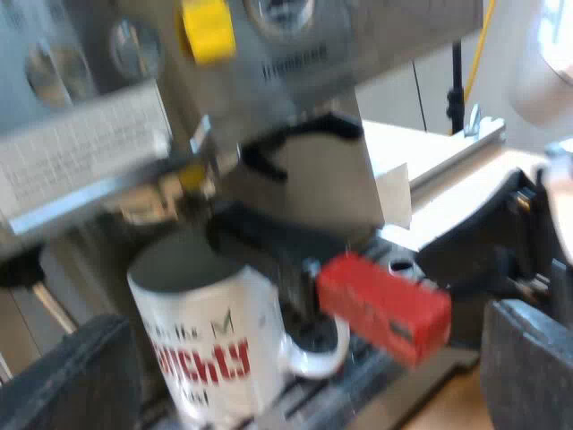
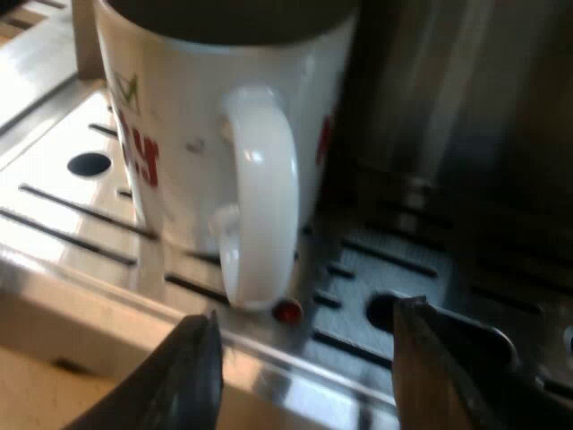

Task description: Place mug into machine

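Hard to make out: the mug is cut off at its rim in the right wrist view. Its red lettering cannot be read in full. A dark shape past one left finger cannot be identified.
Right gripper: low and level at the front lip of the tray, facing the mug's handle. Its jaws are wide apart and hold nothing, and the fingers are clear of the mug.
Left gripper: set back from the machine and looking slightly down at its front. Its jaws are spread wide with nothing clamped, and the mug stands beyond the gap between them.
Mug, closer: upright on the slotted tray straight ahead of the right jaws, with its white handle turned toward them.
Red dot: on the tray at the foot of the mug's handle, between the handle and the right jaws.
Holder: locked into the machine above the mug. Its red end juts out over the mug's handle and toward the left jaws.
Yellow tag: high on the machine's front, well above the mug.
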### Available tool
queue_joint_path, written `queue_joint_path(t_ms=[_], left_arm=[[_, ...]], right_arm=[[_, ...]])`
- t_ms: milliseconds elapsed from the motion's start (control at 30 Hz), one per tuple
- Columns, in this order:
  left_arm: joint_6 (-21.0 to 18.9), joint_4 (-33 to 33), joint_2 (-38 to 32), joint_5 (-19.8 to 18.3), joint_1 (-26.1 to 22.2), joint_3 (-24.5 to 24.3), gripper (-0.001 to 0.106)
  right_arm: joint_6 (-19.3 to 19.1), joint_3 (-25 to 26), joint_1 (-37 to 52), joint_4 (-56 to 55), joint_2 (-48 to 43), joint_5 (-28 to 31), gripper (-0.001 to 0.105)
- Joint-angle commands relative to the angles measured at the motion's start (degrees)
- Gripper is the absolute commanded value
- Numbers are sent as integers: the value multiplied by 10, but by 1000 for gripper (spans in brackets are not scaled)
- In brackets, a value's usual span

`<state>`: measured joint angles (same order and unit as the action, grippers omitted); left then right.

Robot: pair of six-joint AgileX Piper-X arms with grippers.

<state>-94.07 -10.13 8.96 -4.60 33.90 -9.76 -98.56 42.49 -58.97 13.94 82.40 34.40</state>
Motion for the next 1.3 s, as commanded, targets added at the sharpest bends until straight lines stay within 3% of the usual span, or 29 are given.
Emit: queue_joint_path(t_ms=[33, 233, 400, 433, 500, 633, 767, 1100, 1300], left_arm=[[-6, -1, 1, 1, 1, -30, 78], [-6, -114, 0, 1, 1, -104, 78], [-6, -214, -3, 1, 1, -166, 78], [-6, -234, -6, 1, 1, -180, 78], [-6, -257, -15, 1, 1, -196, 78], [-8, -277, -52, 1, 1, -211, 78], [-8, -279, -81, 1, 1, -211, 78], [-15, -298, -85, -16, 1, -211, 78], [-17, -298, -85, -23, 1, -211, 78]], right_arm=[[-7, -20, -17, -34, -54, 10, 47], [-7, -22, -49, -53, -146, 17, 43], [-8, -22, -76, -53, -189, 19, 14], [-33, -20, -88, -53, -199, 19, 0], [-57, -14, -103, -52, -200, 21, 0], [-62, 9, -127, -47, -194, 57, 0], [-31, 38, -126, -19, -169, 113, 0], [-33, 119, -118, 55, -59, 121, 0], [-58, 183, -95, 56, 5, 135, 0]])
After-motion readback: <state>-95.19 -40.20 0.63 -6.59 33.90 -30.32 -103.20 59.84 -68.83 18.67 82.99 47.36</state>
